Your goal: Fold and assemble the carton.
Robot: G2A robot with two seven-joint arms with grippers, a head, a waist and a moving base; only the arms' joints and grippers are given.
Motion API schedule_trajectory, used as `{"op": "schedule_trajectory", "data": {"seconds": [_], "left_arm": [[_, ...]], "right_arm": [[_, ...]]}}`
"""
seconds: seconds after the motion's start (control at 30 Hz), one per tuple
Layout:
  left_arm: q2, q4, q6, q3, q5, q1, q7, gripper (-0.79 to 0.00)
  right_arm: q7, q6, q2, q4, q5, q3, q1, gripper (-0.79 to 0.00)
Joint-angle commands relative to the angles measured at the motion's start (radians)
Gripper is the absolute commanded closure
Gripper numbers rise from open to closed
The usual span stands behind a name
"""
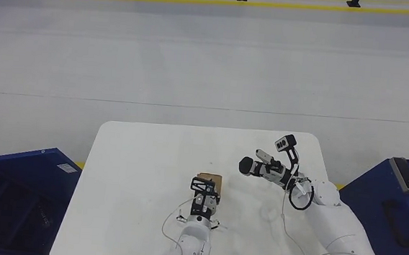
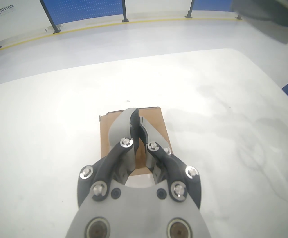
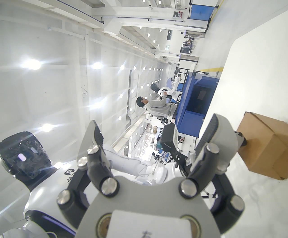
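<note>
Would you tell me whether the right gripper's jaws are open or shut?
Open: the right gripper has its jaws wide apart, with nothing between them.

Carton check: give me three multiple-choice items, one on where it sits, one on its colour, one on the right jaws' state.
1. Where is the carton? A. On the table, under the left gripper. B. In a blue bin. C. On the floor.
2. Its colour? A. White. B. Brown. C. Blue.
3. The right gripper's jaws? A. Shut. B. Clamping the carton. C. Open.
Answers: 1A, it rests on the table below the shut left jaws; 2B, plain brown card; 3C, jaws spread, nothing between them.
</note>
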Motion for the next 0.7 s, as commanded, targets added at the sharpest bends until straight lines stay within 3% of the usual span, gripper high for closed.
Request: {"op": "schedule_trajectory", "data": {"seconds": [0.0,0.13,0.37,0.5,0.67], "left_arm": [[-0.004,-0.007,-0.007,-0.001,-0.024,0.002,0.032,0.0],[-0.003,-0.023,-0.03,-0.01,-0.031,0.025,0.095,0.0],[-0.012,0.028,-0.014,-0.02,-0.027,-0.013,0.032,0.0],[-0.007,-0.041,-0.029,-0.043,-0.036,0.029,0.129,0.0],[0.02,-0.185,-0.068,-0.118,-0.015,0.143,0.258,0.0]], "right_arm": [[0.0,0.0,0.0,0.0,0.0,0.0,0.0,-0.785],[0.0,0.0,0.0,0.0,0.0,0.0,0.0,-0.785],[0.0,0.0,0.0,0.0,0.0,0.0,0.0,-0.785],[0.0,0.0,0.0,0.0,0.0,0.0,0.0,-0.785],[0.0,0.0,0.0,0.0,0.0,0.0,0.0,-0.785]]}}
